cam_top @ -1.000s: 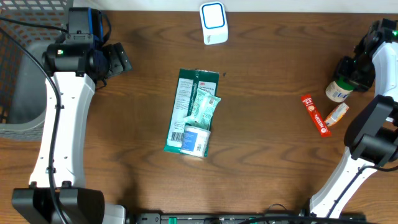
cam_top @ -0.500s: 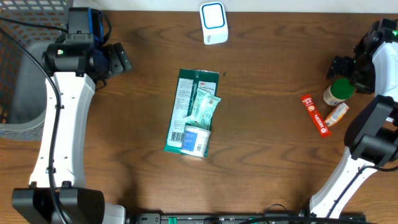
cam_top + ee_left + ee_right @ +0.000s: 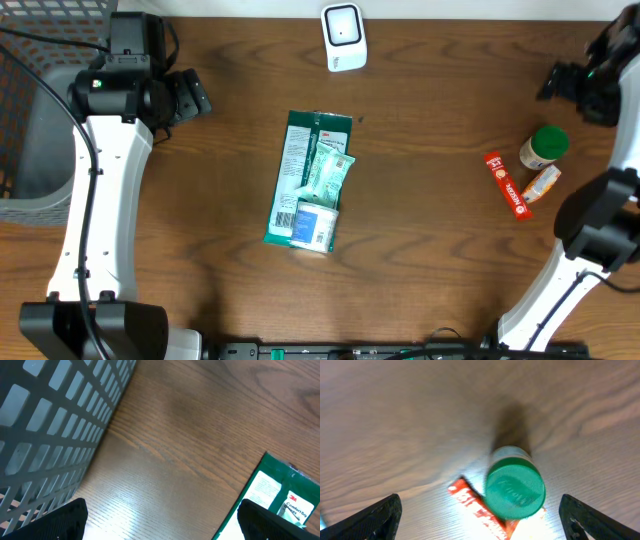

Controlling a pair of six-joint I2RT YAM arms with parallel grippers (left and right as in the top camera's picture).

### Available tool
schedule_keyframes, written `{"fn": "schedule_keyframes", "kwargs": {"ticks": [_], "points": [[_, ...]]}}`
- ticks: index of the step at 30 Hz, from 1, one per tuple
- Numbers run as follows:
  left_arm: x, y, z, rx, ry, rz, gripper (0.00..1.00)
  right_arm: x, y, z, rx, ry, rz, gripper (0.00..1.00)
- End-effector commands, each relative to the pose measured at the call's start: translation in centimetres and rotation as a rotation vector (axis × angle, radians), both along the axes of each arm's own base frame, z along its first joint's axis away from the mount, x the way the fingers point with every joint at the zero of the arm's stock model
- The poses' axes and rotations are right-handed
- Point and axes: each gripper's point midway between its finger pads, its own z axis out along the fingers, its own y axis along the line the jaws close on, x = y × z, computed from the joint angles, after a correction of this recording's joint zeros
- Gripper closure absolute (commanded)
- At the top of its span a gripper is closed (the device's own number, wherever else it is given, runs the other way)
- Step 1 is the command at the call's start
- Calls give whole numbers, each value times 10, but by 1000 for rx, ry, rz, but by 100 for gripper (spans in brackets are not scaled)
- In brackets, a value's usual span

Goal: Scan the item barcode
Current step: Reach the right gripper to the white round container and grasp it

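A white barcode scanner (image 3: pixel 343 38) stands at the table's far edge. Mid-table, a green 3M package (image 3: pixel 303 178) lies with a pale green pouch (image 3: pixel 330 172) and a small white-blue box (image 3: pixel 315 222) on top. At the right, a jar with a green lid (image 3: pixel 545 148) stands upright beside a red stick packet (image 3: pixel 507 184) and an orange sachet (image 3: pixel 541 184). My right gripper (image 3: pixel 560 82) is open above and behind the jar (image 3: pixel 515 491), holding nothing. Near the basket, my left gripper (image 3: pixel 193 95) is open over bare wood, with the green package's corner (image 3: pixel 280 492) by its right finger (image 3: pixel 280 522).
A dark mesh basket (image 3: pixel 30 120) sits at the left edge, and its wall (image 3: pixel 50 415) fills the left wrist view's upper left. The red stick packet (image 3: pixel 475 505) lies beside the jar in the right wrist view.
My right gripper opened, let go of the green-lidded jar and drew back toward the far edge. The jar now stands alone by the packets. The left arm has not moved.
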Motion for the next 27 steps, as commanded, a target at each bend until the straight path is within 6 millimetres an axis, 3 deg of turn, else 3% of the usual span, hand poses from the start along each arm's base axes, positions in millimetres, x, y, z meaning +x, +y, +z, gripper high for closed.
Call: {"fn": "schedule_keyframes", "kwargs": {"ticks": [1, 5, 12, 19, 20, 27], "points": [[-1, 4, -5, 8, 17, 11, 4, 2, 39, 86, 49, -214, 106, 2], [-1, 4, -5, 8, 17, 11, 4, -10, 95, 121, 176, -284, 216, 1], [-1, 4, -5, 8, 17, 11, 4, -30, 198, 140, 470, -271, 416, 1], [-1, 4, -6, 8, 18, 11, 4, -56, 271, 122, 463, -140, 574, 1], [-1, 4, -5, 8, 17, 11, 4, -66, 292, 113, 428, -93, 619, 1], [-1, 4, -5, 8, 17, 11, 4, -99, 370, 71, 362, 61, 658, 1]]}}
